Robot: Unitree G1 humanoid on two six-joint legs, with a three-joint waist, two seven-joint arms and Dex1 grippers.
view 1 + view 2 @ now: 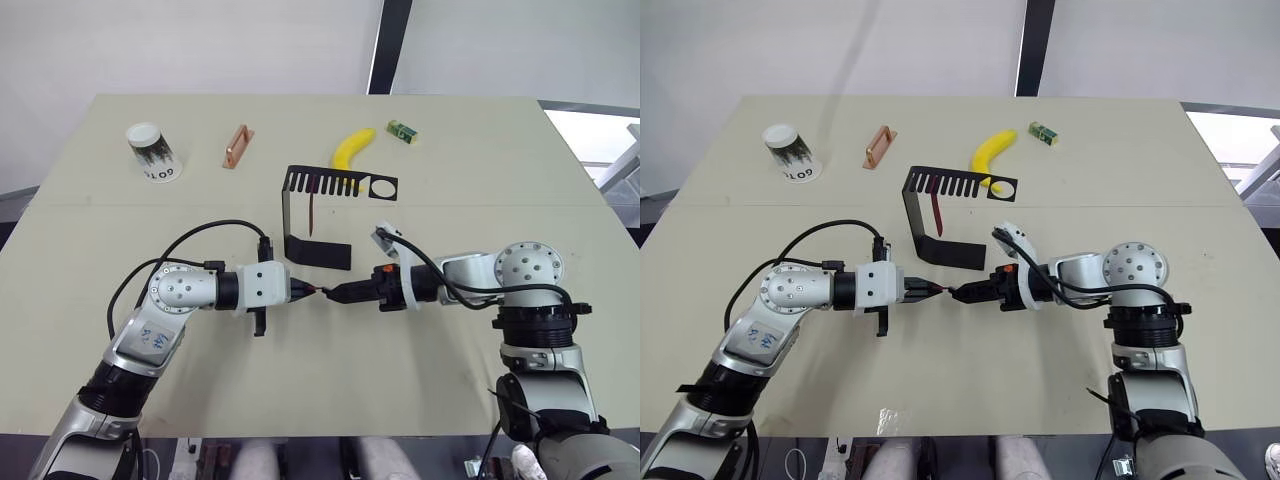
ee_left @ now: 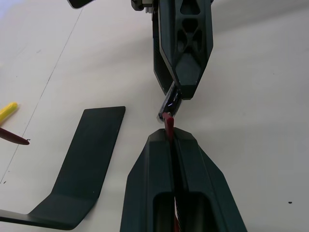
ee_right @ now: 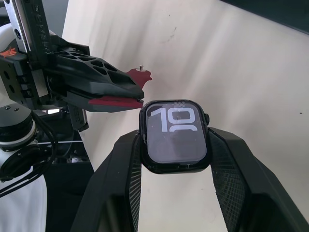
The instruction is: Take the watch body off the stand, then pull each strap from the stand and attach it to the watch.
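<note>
pale table (image 1: 480,180) before a white wall. right gripper (image 3: 176,145) clenches the watch body (image 3: 176,136) near the table's middle, toward the front edge. left gripper (image 2: 170,137) clamps one strap (image 2: 168,122), its tip touching the watch body. second strap (image 1: 311,212) hangs from the stand (image 1: 335,183), just behind the grippers.

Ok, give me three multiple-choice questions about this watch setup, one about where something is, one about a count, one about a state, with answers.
1. Where is the watch body?
A. on the stand
B. in the right gripper
C. beside the cup

2. How many straps hang on the stand?
A. none
B. one
C. two

3. The left gripper is:
A. open
B. shut on a strap
C. shut on the banana

Answers: 1 B, its fingers clamp the watch's sides. 2 B, a single red strap dangles from the slots. 3 B, a red strap sticks out between its fingers.
</note>
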